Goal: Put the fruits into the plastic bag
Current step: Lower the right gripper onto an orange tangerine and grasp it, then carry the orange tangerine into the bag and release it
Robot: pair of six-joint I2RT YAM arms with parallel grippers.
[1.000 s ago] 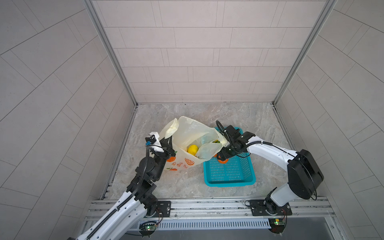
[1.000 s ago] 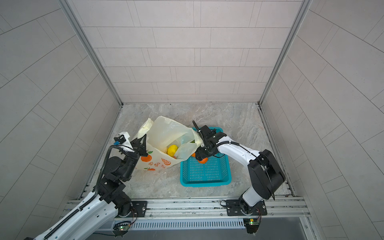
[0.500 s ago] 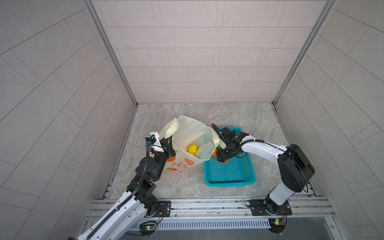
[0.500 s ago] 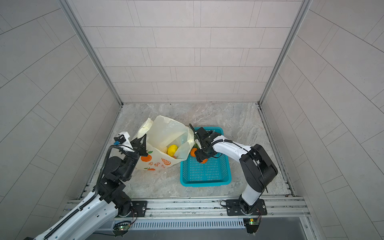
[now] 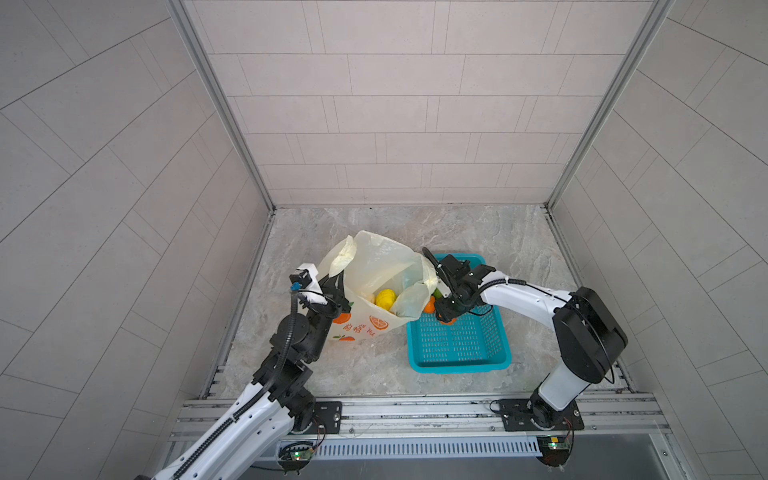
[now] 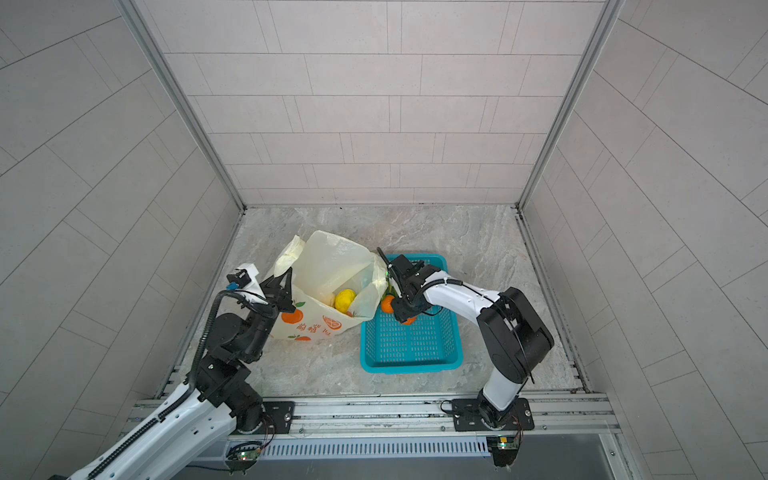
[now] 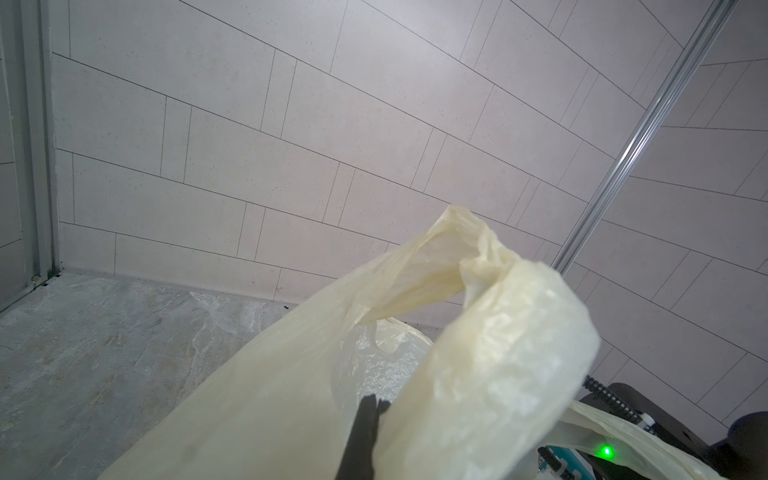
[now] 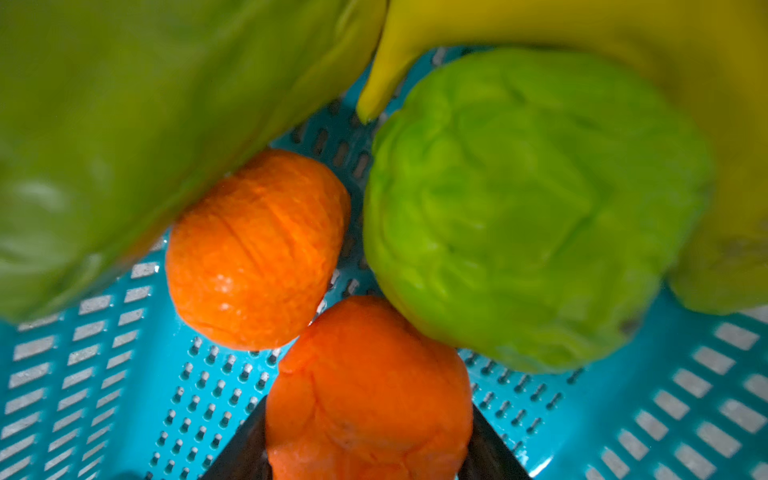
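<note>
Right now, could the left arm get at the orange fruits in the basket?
Probably not. The left claw is shut on the rim of the bag, which stands between it and the oranges in the basket. The right claw straddles one.

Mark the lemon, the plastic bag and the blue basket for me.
lemon [image 5: 384, 298], in a top view, middle of its yellow skin.
plastic bag [image 5: 376, 259], in a top view, inner back wall.
basket [image 5: 457, 363], in a top view, near rim.
</note>
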